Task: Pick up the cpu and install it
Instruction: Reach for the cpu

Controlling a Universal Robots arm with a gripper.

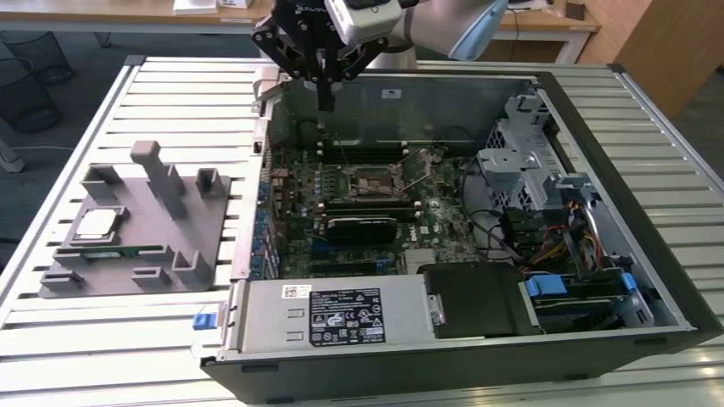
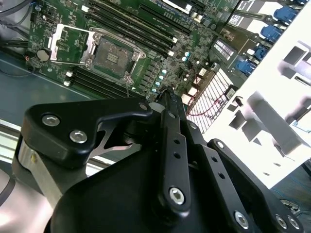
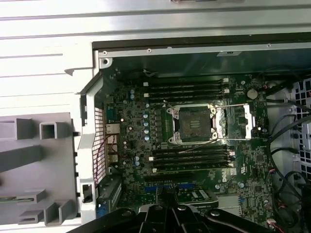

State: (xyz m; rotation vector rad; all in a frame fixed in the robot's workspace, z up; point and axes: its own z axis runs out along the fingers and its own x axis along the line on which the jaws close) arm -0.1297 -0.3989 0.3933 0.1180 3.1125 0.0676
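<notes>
**Q:** What is shown, largest first?

**A:** A slatted desk (image 1: 679, 127) carries an open computer case (image 1: 476, 360). At its nine o'clock in the exterior view stands a grey tray (image 1: 136, 212). The gripper (image 1: 325, 100) hangs near the case's eleven-o'clock corner, closed and holding nothing.

**Q:** And the cpu?

**A:** The cpu (image 1: 95, 224) lies flat on the tray, at eight o'clock of the gripper and well apart. The socket (image 1: 374, 180) stands open and empty. Pickup appears not yet begun; it calls for parted fingers squarely above the chip.
</notes>
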